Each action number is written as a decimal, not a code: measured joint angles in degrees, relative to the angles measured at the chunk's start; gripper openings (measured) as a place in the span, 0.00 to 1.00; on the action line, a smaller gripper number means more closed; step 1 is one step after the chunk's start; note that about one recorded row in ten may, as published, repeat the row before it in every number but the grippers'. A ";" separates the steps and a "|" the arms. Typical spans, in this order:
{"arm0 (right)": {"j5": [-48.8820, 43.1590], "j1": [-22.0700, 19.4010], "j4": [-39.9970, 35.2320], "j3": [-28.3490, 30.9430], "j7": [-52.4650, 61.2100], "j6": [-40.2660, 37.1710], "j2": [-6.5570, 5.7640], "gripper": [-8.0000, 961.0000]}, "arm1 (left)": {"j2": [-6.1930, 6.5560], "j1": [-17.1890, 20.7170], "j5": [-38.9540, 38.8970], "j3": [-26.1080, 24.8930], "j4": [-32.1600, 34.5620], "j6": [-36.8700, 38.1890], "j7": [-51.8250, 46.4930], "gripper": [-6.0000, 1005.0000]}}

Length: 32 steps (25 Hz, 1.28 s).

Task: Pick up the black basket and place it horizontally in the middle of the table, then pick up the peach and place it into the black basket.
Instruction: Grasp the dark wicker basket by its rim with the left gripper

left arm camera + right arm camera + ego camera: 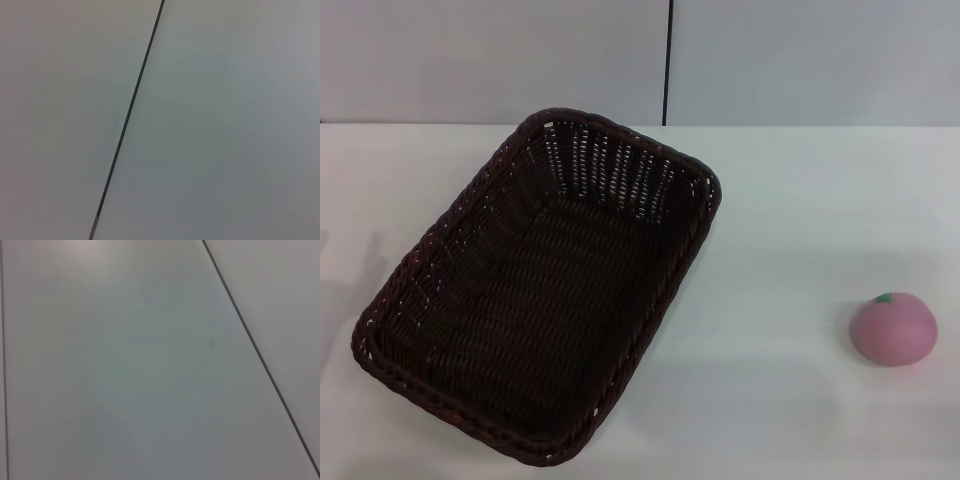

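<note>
Dark woven wicker — the black basket (535, 290) lies on the white table (800, 230), left of centre, set diagonally with one short end toward the far wall and the other near the front edge; open side up, nothing inside. Pink peach (893, 328) rests on the table well apart, to the right, green stem mark on top. Neither gripper appears in any view — wrist views show only pale panels with dark seams; pincer state cannot be told
</note>
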 joint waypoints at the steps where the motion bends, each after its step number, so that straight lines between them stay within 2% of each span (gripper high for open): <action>1: 0.00 0.02 0.04 0.14 0.40 0.04 0.02 0.78 | 0.00 0.06 -0.01 0.04 0.47 0.15 0.00 0.69; 10: -0.25 0.01 0.26 0.24 1.09 0.74 0.03 0.78 | 0.16 0.91 -0.01 0.92 2.14 4.03 -0.88 0.69; 13: -0.26 0.24 0.28 0.13 1.40 1.20 0.01 0.78 | 1.12 2.36 0.04 6.18 8.68 3.98 -7.78 0.69; 14: -0.26 0.26 0.25 0.13 1.49 1.27 0.00 0.78 | 1.12 2.36 0.04 6.18 8.68 3.98 -7.78 0.68; 15: -0.24 0.21 0.19 0.16 1.64 1.21 0.00 0.78 | 2.30 3.94 0.14 11.16 15.88 2.36 -16.06 0.68; 18: 0.00 -0.04 0.02 0.40 1.79 0.84 0.01 0.78 | 4.37 5.67 0.61 16.88 25.99 -0.24 -26.27 0.67; 21: 0.04 -0.37 -0.22 0.47 1.80 0.79 -0.08 0.78 | 5.49 7.79 7.12 17.76 41.37 -6.32 -39.63 0.67; 24: 0.05 -0.98 -0.71 0.60 1.80 0.79 -0.11 0.78 | 5.35 8.45 19.45 16.64 57.04 -13.40 -53.64 0.67; 26: 0.05 -1.25 -0.79 0.70 1.80 0.79 -0.11 0.78 | 4.98 7.22 28.79 15.50 65.99 -15.65 -62.45 0.67; 32: 0.05 -2.07 -0.85 1.48 2.01 0.75 -0.08 0.78 | 2.48 -0.11 57.69 11.70 85.45 -14.77 -86.74 0.66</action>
